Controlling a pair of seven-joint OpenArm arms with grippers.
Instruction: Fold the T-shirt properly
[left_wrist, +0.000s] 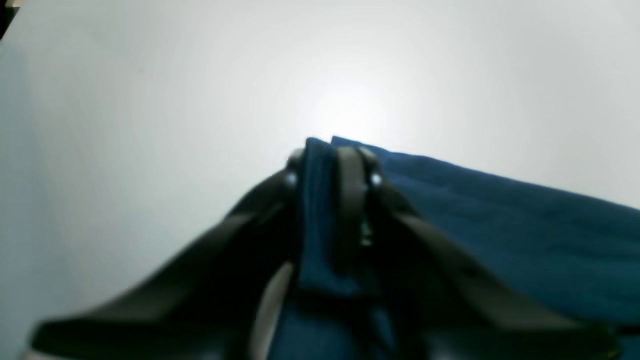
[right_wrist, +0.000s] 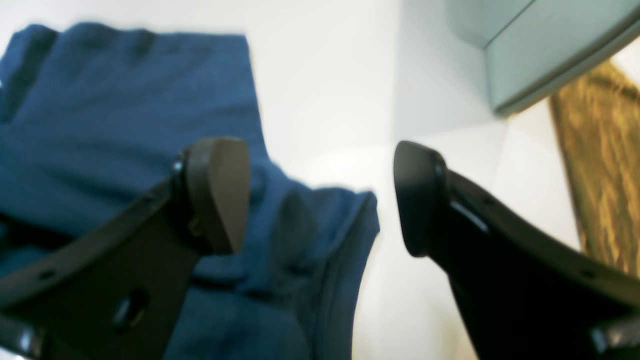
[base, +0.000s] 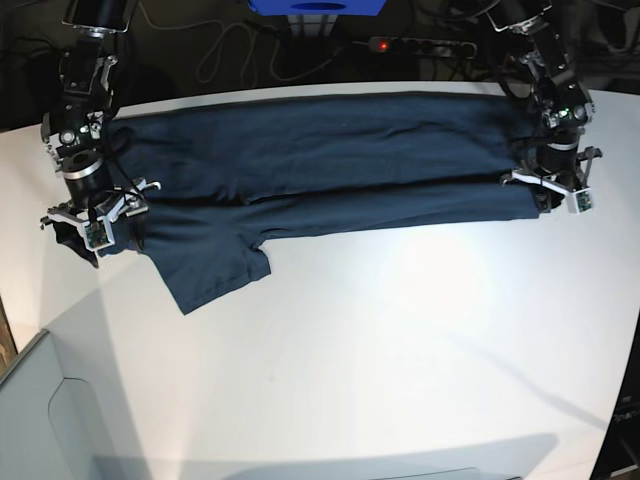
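Observation:
The dark teal-blue T-shirt (base: 320, 150) lies stretched across the far half of the white table (base: 400, 330), doubled lengthwise, with one sleeve sticking out toward the front at the left. My left gripper (base: 556, 200) is at the shirt's right end. In the left wrist view this gripper (left_wrist: 332, 160) is shut on a fold of the shirt (left_wrist: 500, 225). My right gripper (base: 88, 232) is at the shirt's left end. In the right wrist view it (right_wrist: 320, 200) is open, one finger (right_wrist: 220, 195) over the cloth (right_wrist: 100, 100), the other finger (right_wrist: 420, 200) over bare table.
A grey bin (base: 40, 420) stands at the table's front left corner and also shows in the right wrist view (right_wrist: 540, 45). A power strip (base: 420, 45) and cables lie behind the table. The table's far edge runs just behind the shirt.

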